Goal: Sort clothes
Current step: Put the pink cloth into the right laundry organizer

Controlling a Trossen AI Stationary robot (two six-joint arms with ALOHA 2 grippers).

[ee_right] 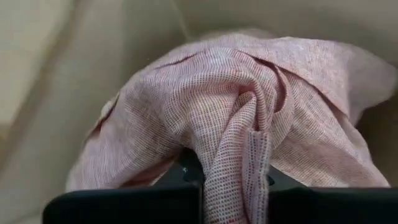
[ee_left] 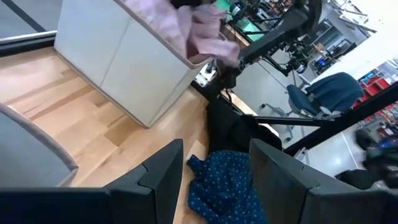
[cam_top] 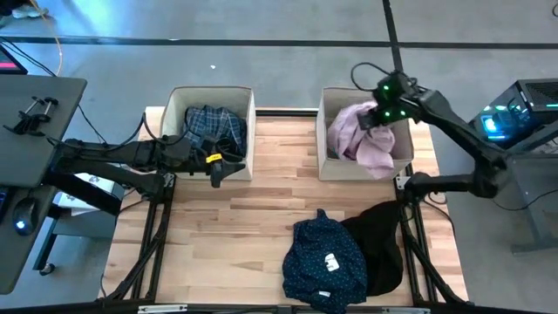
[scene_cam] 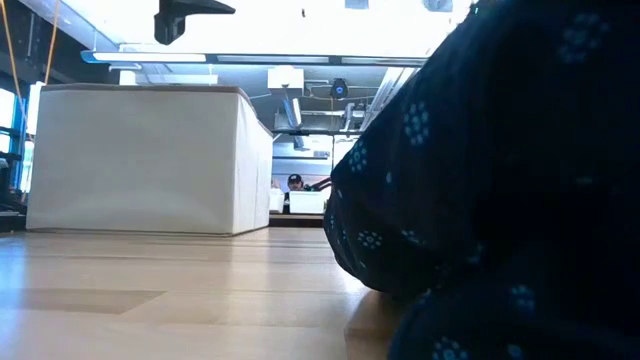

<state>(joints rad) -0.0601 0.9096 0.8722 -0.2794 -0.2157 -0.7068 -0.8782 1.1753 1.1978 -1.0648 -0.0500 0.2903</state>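
Placing step: right gripper (cam_top: 381, 113) was clamped on the pale pink woven shirt (cam_top: 362, 138) over the right beige fabric box (cam_top: 324, 166), left gripper (ee_left: 214, 180) stood parted and empty beside the left box; release judged next.

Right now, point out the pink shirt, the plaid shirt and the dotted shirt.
pale pink shirt (cam_top: 370, 150), high view, part draped over the box's front wall.
blue plaid shirt (cam_top: 214, 122), high view, middle.
navy dotted shirt (cam_top: 316, 247), high view, upper middle.
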